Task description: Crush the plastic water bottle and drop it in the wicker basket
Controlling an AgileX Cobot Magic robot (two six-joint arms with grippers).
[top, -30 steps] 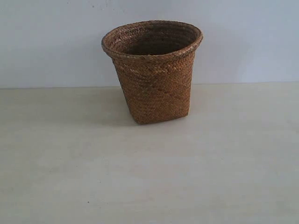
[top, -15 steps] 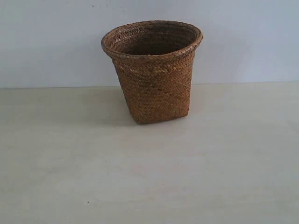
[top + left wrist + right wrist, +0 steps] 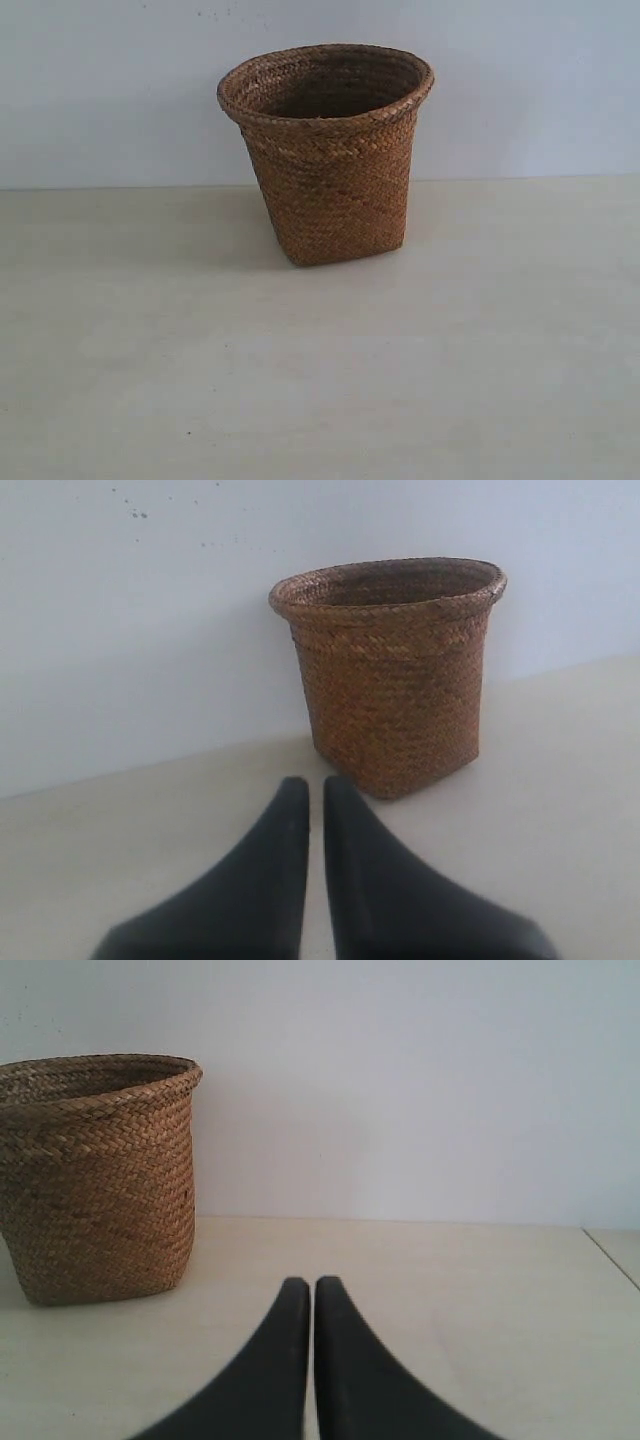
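- The pale wall [image 3: 100, 90] fills the upper half of the exterior view, with a few tiny dark specks near the top edge, left of centre.
- The light bench [image 3: 320, 380] takes up the lower half of that view, from the left edge to the right edge.
- The wicker basket [image 3: 330, 200] stands upright on the bench, a little above the centre of the exterior view and close to the wall. Its wide round braided rim reaches into the upper part of the frame and its narrower squarish base sits flat on the bench. A soft shadow lies on the bench to the lower left of the base. The inside is dark, and what lies in it cannot be made out.
- The left gripper [image 3: 315, 792] has its two black fingers [image 3: 285, 840] together, with only a thin slit between the tips and nothing between them. It hangs over bare bench, and the basket [image 3: 390, 700] stands ahead of it, near but apart.
- The right gripper [image 3: 312, 1288] is likewise closed up, its black fingers [image 3: 350, 1360] nearly touching and holding nothing. The basket [image 3: 100, 1200] stands well apart from it, off to one side, against the wall.
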